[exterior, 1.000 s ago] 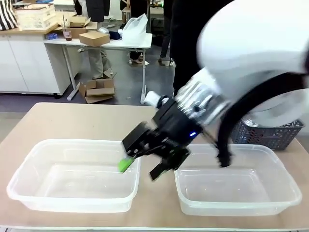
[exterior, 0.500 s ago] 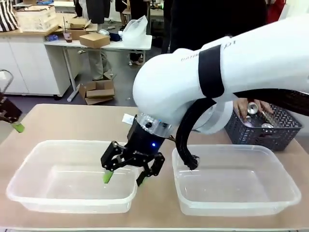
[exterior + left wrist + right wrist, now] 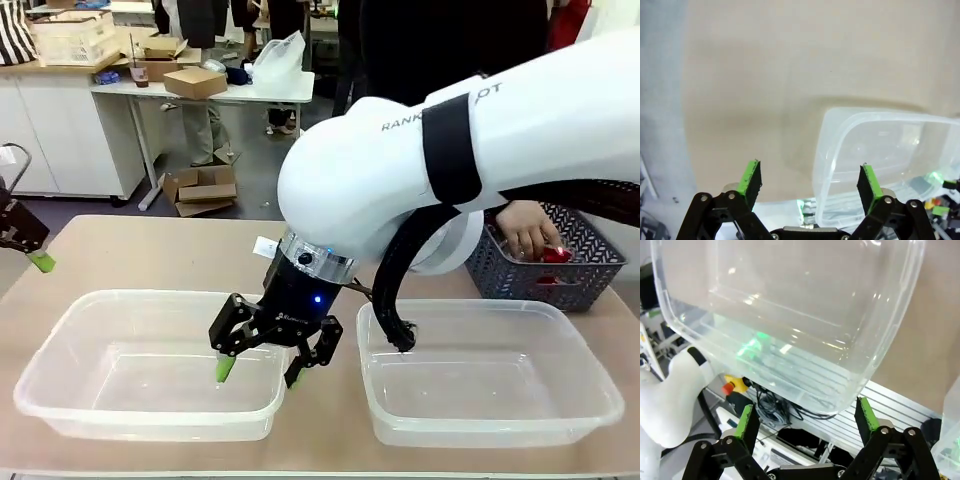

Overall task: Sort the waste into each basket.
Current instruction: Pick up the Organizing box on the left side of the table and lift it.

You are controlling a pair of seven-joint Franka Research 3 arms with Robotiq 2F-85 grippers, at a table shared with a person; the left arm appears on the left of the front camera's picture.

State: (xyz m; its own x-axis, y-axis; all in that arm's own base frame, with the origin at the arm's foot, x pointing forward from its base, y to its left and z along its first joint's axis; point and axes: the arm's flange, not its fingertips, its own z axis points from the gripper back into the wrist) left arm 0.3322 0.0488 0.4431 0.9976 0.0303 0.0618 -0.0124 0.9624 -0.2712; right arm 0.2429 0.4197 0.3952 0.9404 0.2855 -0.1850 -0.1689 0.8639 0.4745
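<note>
Grey capital letters run along the white link of the right arm [image 3: 400, 180], right of the scene's middle. "RANK" can be read, a black band [image 3: 447, 150] covers the next letters, and "OT" follows beyond it. No other print is legible.

This is a robotics lab or workroom: a big white robot arm [image 3: 420, 170] reaches over a tan table [image 3: 150, 250], cardboard boxes [image 3: 195, 82] sit on a white bench [image 3: 275, 93], an open carton [image 3: 203, 188] lies on the floor, white cupboards [image 3: 50, 140] line the wall, and loose cables [image 3: 772, 412] hang below.
</note>
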